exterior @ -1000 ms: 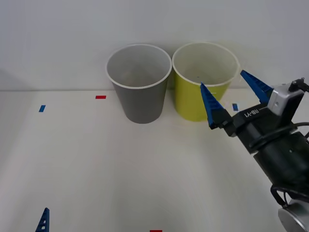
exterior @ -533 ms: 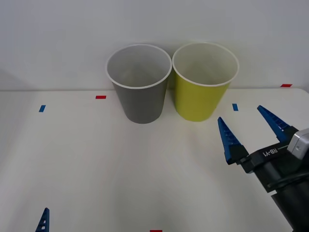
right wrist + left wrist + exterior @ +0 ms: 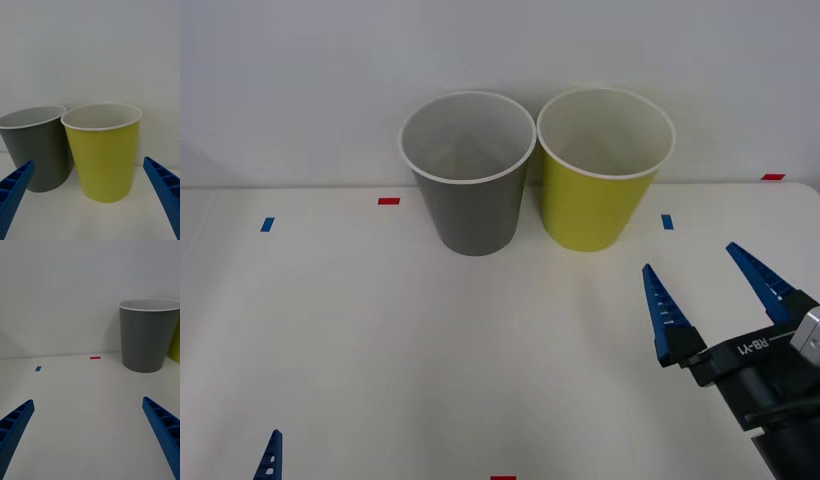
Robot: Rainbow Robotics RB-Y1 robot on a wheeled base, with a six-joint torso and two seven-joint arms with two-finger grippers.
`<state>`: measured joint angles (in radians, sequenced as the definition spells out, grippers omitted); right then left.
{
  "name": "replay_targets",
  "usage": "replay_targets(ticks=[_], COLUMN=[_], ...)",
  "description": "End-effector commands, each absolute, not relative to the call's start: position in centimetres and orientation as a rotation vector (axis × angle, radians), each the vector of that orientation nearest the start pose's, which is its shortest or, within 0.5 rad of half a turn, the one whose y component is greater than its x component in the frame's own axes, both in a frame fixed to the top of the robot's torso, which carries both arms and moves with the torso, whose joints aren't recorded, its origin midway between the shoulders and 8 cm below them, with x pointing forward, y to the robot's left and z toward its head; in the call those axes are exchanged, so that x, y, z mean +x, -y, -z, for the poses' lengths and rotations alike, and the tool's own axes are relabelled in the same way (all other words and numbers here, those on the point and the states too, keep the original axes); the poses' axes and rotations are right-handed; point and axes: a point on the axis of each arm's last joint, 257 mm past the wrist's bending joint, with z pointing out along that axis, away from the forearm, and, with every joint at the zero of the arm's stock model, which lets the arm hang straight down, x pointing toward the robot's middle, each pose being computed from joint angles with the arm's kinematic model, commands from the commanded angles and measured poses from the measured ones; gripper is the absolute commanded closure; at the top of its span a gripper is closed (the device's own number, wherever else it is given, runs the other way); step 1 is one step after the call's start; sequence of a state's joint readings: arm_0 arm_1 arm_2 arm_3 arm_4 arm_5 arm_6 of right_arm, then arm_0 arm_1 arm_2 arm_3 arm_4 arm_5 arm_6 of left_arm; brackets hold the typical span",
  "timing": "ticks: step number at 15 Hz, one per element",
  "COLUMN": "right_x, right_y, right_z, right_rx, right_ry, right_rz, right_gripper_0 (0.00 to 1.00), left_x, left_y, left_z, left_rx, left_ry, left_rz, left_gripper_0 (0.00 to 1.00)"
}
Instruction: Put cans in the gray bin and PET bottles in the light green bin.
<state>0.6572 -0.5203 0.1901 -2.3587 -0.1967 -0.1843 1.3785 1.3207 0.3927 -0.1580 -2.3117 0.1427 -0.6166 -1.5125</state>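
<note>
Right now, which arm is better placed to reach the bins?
Right. The open right gripper sits near the light green bin, beside the gray bin; the left gripper sits farther off.

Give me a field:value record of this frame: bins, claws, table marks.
gray bin: upright on the table, next to the light green bin, on the robot's left of it
light green bin: upright, by the wall
right claw: open, holding nothing, above the table in front of the light green bin, toward the robot's right
left claw: open, holding nothing, above the near left of the table
table marks: red tape and blue tape left of the gray bin
</note>
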Motion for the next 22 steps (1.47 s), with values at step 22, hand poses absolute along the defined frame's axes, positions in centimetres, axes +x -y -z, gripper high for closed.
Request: replay_targets(ticks=[22], right_x=[23.4], right_y=[24.8], right_z=[16.8], right_rx=[-0.078], right_ry=[-1.512], right_rz=[-0.205], right_gripper_0=[0.00], left_x=[19.2], left_y=[-27.8], left_z=[17.1], left_rx=[0.025], left_ry=[-1.548], left_rz=[-0.021], left_gripper_0=[0.00])
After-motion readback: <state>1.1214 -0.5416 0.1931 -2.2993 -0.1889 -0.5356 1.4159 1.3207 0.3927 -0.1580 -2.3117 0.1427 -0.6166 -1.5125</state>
